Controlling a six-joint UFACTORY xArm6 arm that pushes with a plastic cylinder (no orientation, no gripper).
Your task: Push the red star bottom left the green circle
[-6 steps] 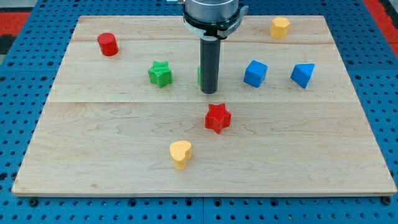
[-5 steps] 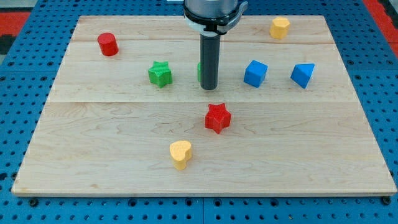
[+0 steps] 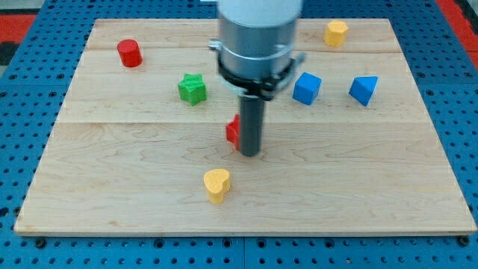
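Step in hand — pushing. My tip (image 3: 250,154), the lower end of the straight dark rod, stands on the pale wooden board (image 3: 388,187) just at the view's right of the small red star-shaped block (image 3: 233,131). The rod hides most of that block; only its left edge shows, and contact looks likely but cannot be confirmed. The rig carries no pincer, so no open or closed state applies.

The green circle is not visible — judged to be hidden behind the arm's grey housing, near the middle of the board. The red star lies below that area.

Next move, as a judgement: a short push toward the view's left, keeping the red star below the hidden target. Risk: the star rotating off the tip.

Containers: none present. Other blocks lie loose on the board, well apart from the tip.
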